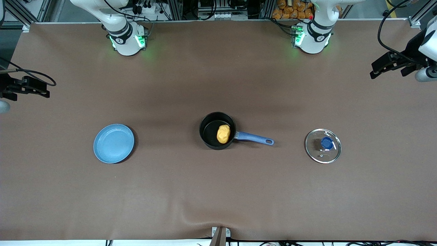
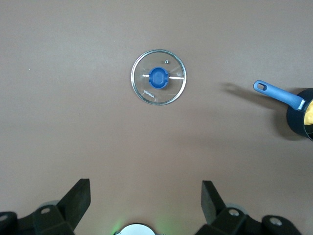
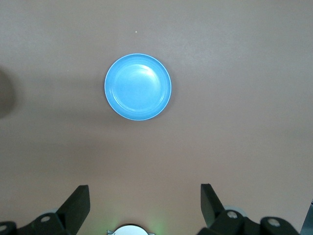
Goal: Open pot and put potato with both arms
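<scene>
The pot [image 1: 217, 131], a small black saucepan, stands near the middle of the front view on the brown desk [image 1: 218, 191], its long blue handle [image 1: 255, 138] pointing toward the left arm's end of the desk, the hole at its tip plainly visible. The potato [image 1: 223, 134], a yellow-orange lump, lies inside the pot, on the side where the handle joins. The pot has no cover on it: the glass lid [image 1: 323, 146] with its blue knob [image 1: 326, 143] lies flat on the desk, well apart from the pot, toward the left arm's end, in the right part of the frame. A flat light-blue plate [image 1: 114, 143] sits toward the right arm's end, in the left part of the frame, bare and about as far from the pot as the lid is. All three things lie in roughly one row across the middle of the frame. The left gripper [image 1: 392, 65] hangs at the upper right edge of the front view, over the desk's end; in the left wrist view its fingers [image 2: 78, 198] are spread wide with nothing between them, and the lid shows below them in the upper middle of that frame. The right gripper [image 1: 24, 87] hangs at the left edge of the front view; its fingers [image 3: 78, 203] are likewise spread and hold nothing, with the plate under them in the right wrist view.
</scene>
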Robot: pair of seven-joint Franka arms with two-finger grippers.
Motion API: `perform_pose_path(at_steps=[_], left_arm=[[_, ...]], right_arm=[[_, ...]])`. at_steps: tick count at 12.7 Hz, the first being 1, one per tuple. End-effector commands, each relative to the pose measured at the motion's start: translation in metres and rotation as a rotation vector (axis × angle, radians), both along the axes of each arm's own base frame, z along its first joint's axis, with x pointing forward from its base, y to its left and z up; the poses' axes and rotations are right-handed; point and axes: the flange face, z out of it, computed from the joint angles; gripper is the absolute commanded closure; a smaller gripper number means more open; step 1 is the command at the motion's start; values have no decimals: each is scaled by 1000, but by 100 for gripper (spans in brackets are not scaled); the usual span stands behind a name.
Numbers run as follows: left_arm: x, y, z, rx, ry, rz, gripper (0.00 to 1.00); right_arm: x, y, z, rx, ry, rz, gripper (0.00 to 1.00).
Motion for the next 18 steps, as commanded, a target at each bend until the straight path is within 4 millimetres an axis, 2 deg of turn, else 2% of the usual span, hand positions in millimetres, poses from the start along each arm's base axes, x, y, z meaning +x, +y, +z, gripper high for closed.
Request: perform_pose_path(at_steps=[1,9,12,18], left_arm=[[7,-4,11,-22,-16,-2,0],[3,-6,4,-13,30,7,0],[9,-9,-3,-9,44,7,0],[11,-11,-6,-3,48,-1,0]], right_arm=[[-10,2,6,9,-7,1,0],[-10,2,7,11,-7,1,0],[-10,4,7,11,-9,3,0],[-10,4,7,11,-10,3,0]])
